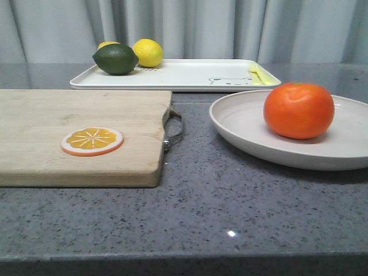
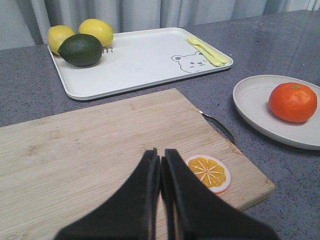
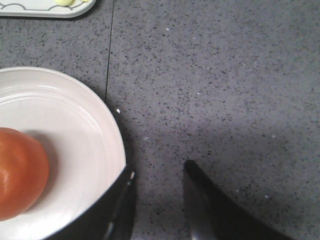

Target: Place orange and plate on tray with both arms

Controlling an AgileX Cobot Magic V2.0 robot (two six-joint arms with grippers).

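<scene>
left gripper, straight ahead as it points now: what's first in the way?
Likely the bare cutting board under the shut left gripper; the orange slice lies just to one side. Depth is unclear from this view.

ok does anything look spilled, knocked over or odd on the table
Nothing stands out. The orange sits upright in the plate, the tray lies flat with its fruit at one end, and the orange slice lies flat on the cutting board. No spills.

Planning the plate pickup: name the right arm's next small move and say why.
Probably close the right pincer on the plate rim. It is open, with one finger over the rim's inside and the other outside on the counter. The orange sits in the plate, off the tray.
</scene>
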